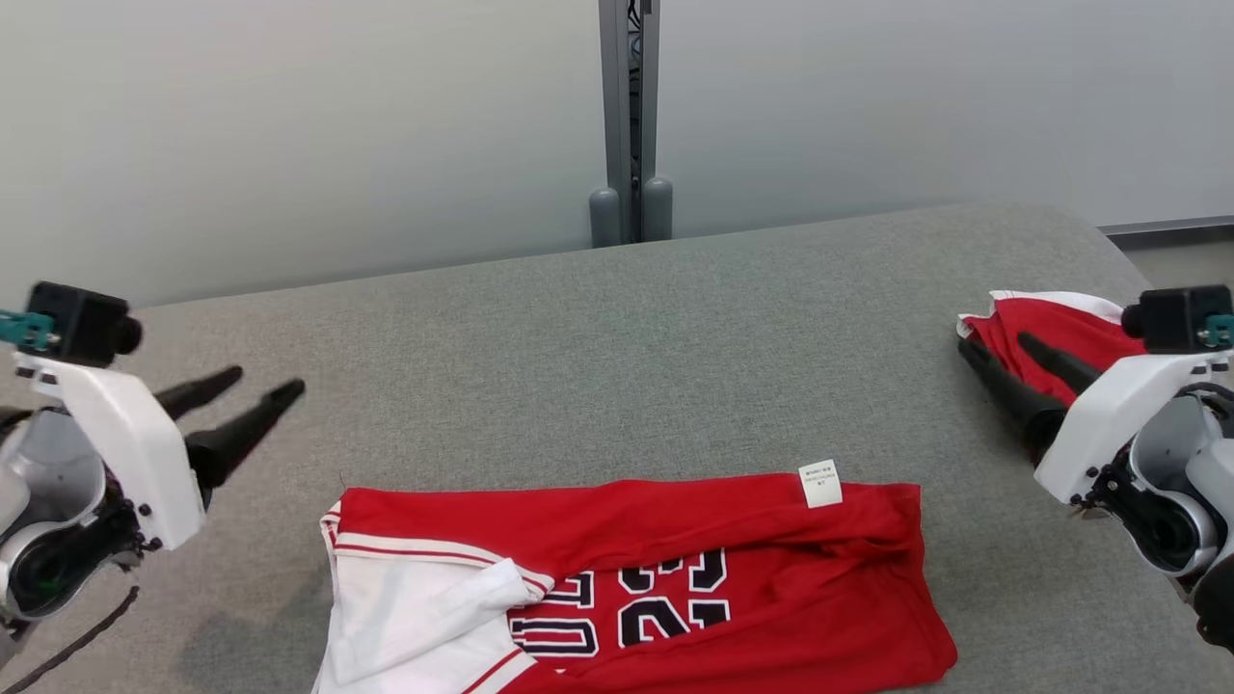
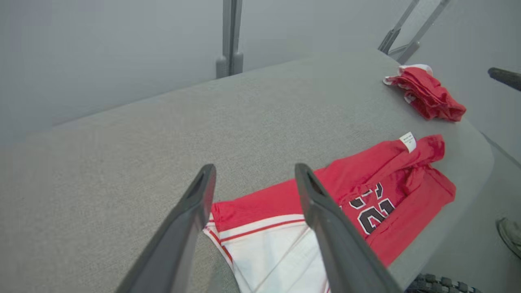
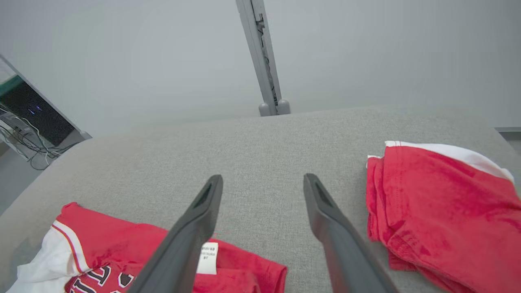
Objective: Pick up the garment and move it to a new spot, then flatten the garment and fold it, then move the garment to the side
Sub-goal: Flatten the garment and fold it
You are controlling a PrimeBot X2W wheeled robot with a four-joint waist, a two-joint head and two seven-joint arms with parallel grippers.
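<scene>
I'm looking down at a grey fabric-covered bench with rounded corners. Behind it is a plain pale wall, split at top centre by one grey upright post.

I count two pieces of red clothing. The garment lies spread at the lower centre of the head view, running off the bottom edge. It is red with a white panel at its left end, black numerals across the middle and one white label on its upper edge. The second piece is a folded red bundle with white trim, at the right edge of the frame and well apart from the garment.

I also count two hands, each with two dark fingers. The left hand is at middle left, fingers spread and empty, off the garment's upper left corner. The right hand is at middle right, also spread and empty. In the head view its fingers overlap the bundle. My right wrist view shows bare bench between them, with the bundle off to the right.

The left wrist view adds slanted metal struts at upper right and what looks like a pale shoe at the lower right edge. The right wrist view adds a dark screen with loose cables at middle left.
</scene>
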